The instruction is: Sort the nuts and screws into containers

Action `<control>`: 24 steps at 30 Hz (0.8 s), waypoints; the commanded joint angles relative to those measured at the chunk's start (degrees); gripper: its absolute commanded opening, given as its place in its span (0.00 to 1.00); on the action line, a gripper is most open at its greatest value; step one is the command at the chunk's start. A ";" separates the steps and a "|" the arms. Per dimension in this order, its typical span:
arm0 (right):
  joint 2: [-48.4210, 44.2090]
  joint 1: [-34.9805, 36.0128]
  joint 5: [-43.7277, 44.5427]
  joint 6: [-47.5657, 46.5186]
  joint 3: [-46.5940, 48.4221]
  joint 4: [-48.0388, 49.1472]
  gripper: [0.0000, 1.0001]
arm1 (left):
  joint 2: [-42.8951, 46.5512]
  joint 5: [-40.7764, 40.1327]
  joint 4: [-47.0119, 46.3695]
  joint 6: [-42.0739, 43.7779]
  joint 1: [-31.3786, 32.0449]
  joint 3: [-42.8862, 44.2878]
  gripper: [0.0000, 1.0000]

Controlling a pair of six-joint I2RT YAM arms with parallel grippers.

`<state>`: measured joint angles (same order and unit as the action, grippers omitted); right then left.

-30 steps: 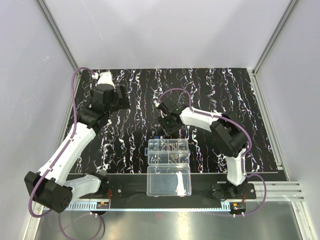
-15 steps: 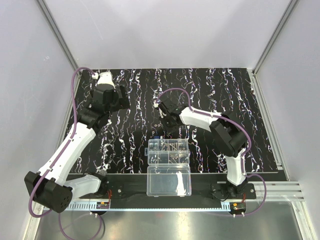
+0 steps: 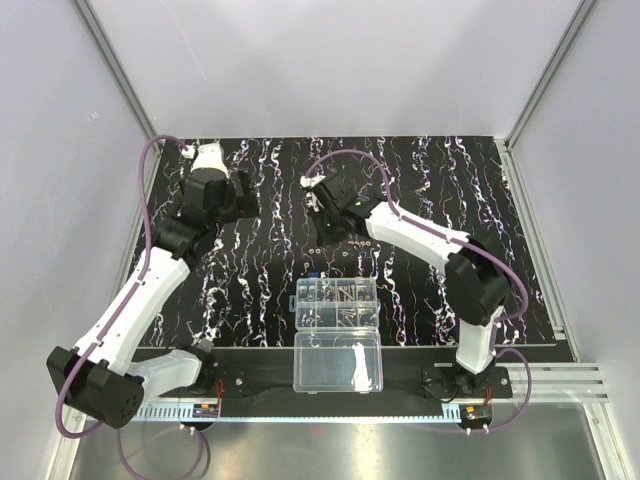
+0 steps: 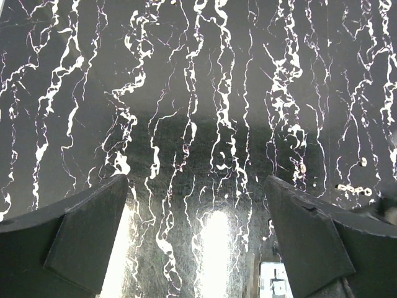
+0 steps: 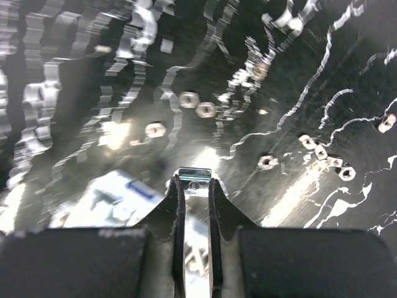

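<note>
My right gripper (image 5: 194, 182) is shut on a small silvery nut (image 5: 195, 173), held at the fingertips above the mat. Several loose nuts (image 5: 268, 162) lie on the black marbled mat below and to the right, others (image 5: 188, 99) farther out. In the top view the right gripper (image 3: 325, 208) is behind the clear organizer box, whose compartments (image 3: 337, 303) hold small metal screws (image 3: 347, 293). The box shows blurred at the lower left of the right wrist view (image 5: 102, 202). My left gripper (image 4: 197, 205) is open and empty over bare mat at the far left (image 3: 215, 195).
The undivided clear lid half (image 3: 338, 362) lies in front of the compartments at the near edge. A small blue piece (image 3: 314, 272) sits behind the box. A few tiny nuts (image 4: 363, 162) show at the right of the left wrist view.
My right gripper has moved away from the box, toward the back and a little left. The left arm has barely moved.
</note>
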<state>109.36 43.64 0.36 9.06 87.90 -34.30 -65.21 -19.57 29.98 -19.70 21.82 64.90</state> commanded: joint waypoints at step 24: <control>-1.34 15.51 -2.21 3.51 -6.77 3.89 0.04 | 4.92 -0.12 -2.38 -0.16 -0.20 2.42 0.99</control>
<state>107.63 58.83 -2.22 11.29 81.34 -32.38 -61.54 -19.62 29.93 -19.73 21.82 64.90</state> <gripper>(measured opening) 0.144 0.988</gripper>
